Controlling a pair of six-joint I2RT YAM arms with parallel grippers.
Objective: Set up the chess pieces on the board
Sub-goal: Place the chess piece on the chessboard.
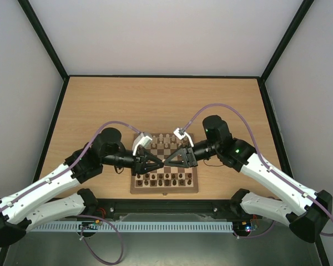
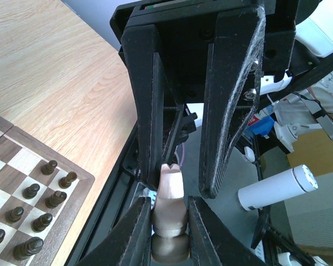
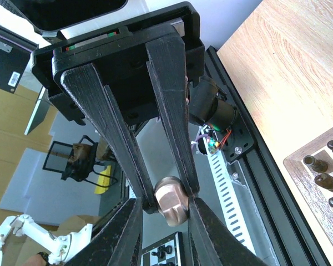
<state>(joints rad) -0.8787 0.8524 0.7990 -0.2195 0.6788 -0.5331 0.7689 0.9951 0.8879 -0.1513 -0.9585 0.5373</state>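
Desk: light wood desk (image 1: 100, 105) carries the board (image 1: 137, 190), with chess pieces (image 1: 161, 178) ranked at its 6 o'clock edge.
Piece: one pale piece (image 2: 170, 191) hangs over the board's middle.
Left tool: my left tool (image 2: 169, 206) is clenched on its lower body.
Right tool: my right tool (image 3: 165, 204) straddles the head, with a gap on one side.
Handling: light, hard and smooth, so I judge it slips easily. I take it at the waist.
Axis: level, 9 to 3 o'clock, head toward 3.

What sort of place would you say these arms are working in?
Most likely a robotics lab test cell: the left arm and right arm are mounted at a wooden table inside a black frame with plain pale walls, and the right wrist view shows another white robot arm beyond it.
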